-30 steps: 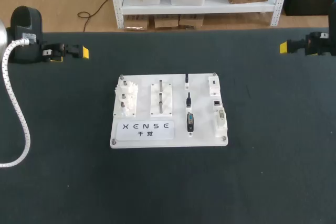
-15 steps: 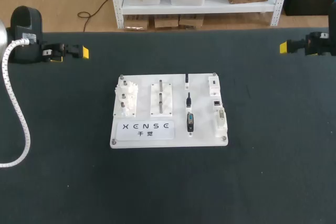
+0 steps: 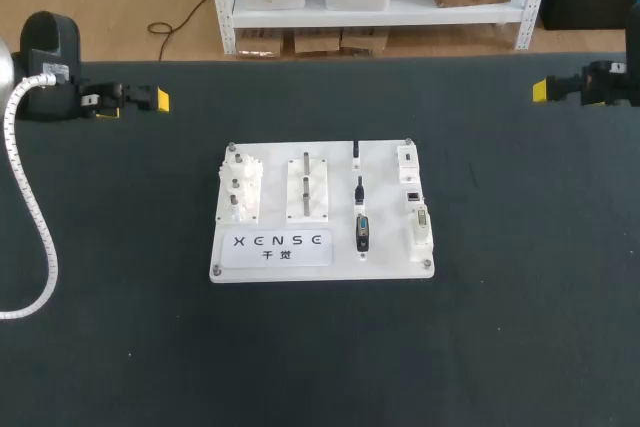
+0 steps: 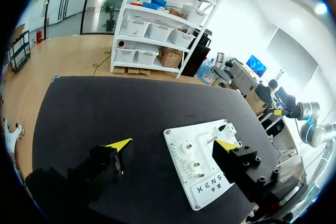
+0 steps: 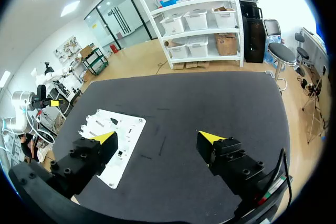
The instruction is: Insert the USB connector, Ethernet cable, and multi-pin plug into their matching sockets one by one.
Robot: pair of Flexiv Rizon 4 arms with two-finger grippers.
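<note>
A white board (image 3: 250, 262) lies flat at the table's middle. In a column right of its centre sit three black plugs: the USB connector (image 3: 356, 154), the Ethernet cable plug (image 3: 358, 189) and the multi-pin plug (image 3: 363, 233). Their white sockets (image 3: 412, 193) line the board's right edge. My left gripper (image 3: 150, 100) hangs at the far left, well away from the board, open and empty (image 4: 173, 142). At the far right my right gripper (image 3: 545, 90) is also open and empty (image 5: 157, 136), with the board (image 5: 126, 135) ahead of it to one side.
White gear fixtures (image 3: 240, 187) and a slotted block (image 3: 307, 187) fill the board's left half. A white corrugated hose (image 3: 30, 217) from my left arm curves over the table's left side. Dark mat surrounds the board on all sides.
</note>
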